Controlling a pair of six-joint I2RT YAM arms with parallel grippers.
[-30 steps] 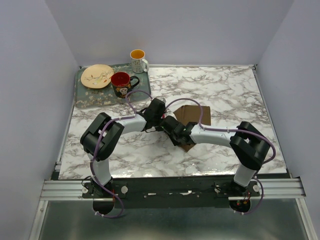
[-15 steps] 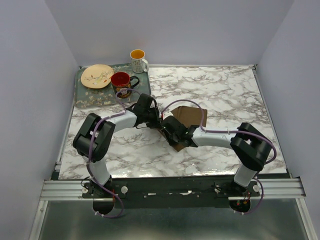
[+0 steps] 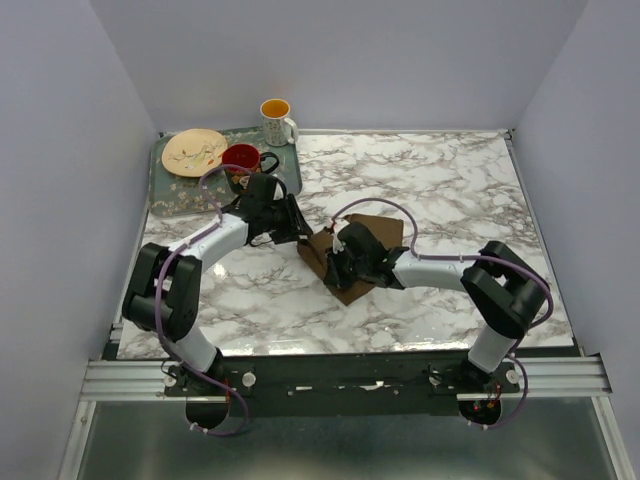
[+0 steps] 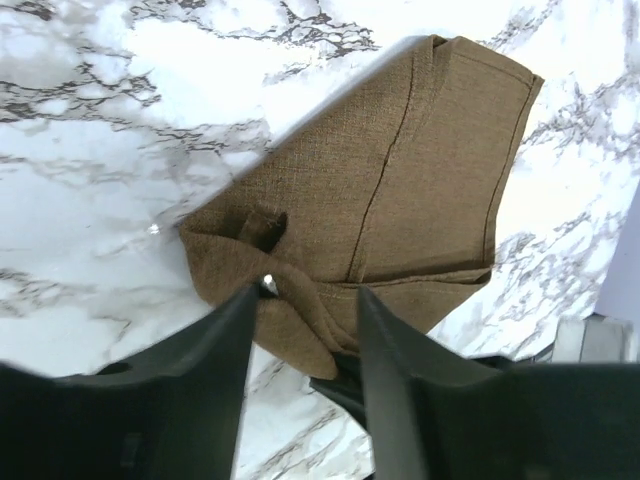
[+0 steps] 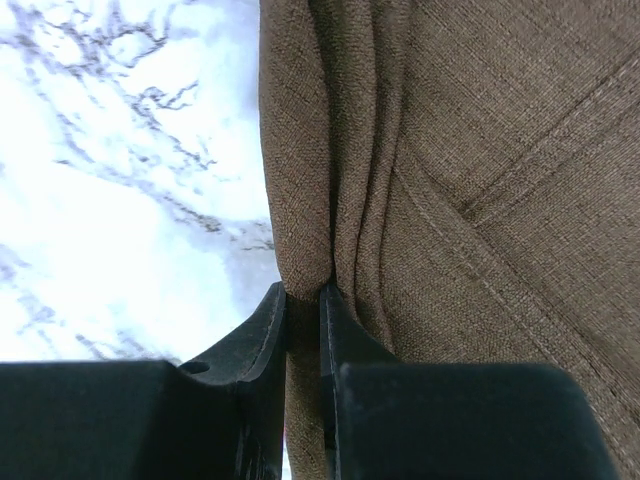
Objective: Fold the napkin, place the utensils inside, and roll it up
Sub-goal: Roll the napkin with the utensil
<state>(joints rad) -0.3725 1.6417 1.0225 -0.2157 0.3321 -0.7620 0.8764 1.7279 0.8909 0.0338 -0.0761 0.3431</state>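
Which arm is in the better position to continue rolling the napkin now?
The right. The right gripper is shut on a bunched fold at the edge of the napkin, so it could probably pull the cloth over at once. The left gripper is open, holds nothing and sits beside the cloth.

Far left on the marble table (image 3: 450, 190), a green tray (image 3: 175, 200) carries a cream floral plate (image 3: 194, 152) with a red mug (image 3: 241, 160) beside it; a white mug (image 3: 276, 121), orange inside, stands at the tray's far right corner.
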